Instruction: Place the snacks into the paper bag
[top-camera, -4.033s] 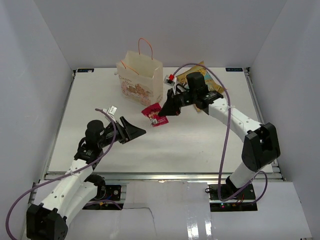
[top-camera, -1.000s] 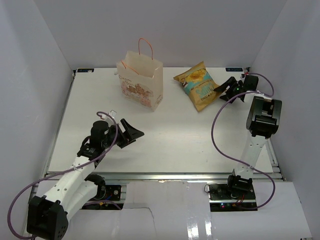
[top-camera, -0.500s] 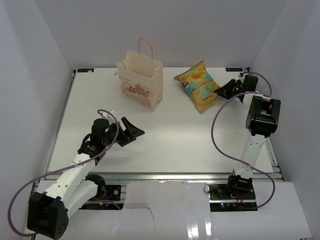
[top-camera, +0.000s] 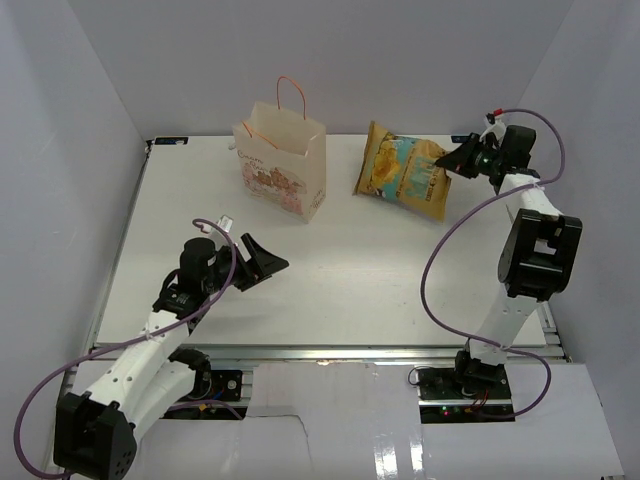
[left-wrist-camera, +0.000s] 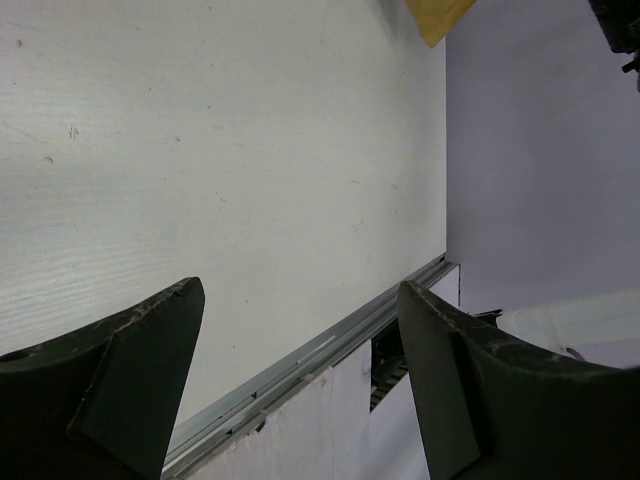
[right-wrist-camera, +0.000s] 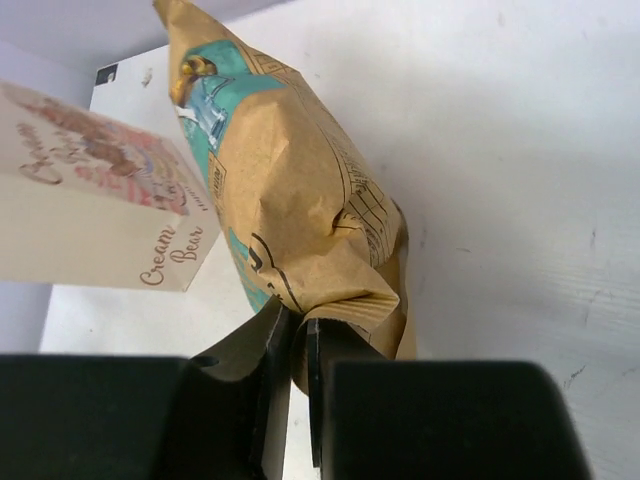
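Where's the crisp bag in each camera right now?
Top external: crisp bag right of centre at the back, pinched by the right end effector.
Left wrist: crisp bag, just a yellow corner at the top edge.
Right wrist: fills the centre.
Landmark: paper bag, left of it in top external and right wrist.

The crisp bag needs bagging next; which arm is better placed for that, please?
Right. The right end effector is shut on the crisp bag, holding it tilted up near the paper bag; the left end effector hangs open and empty.
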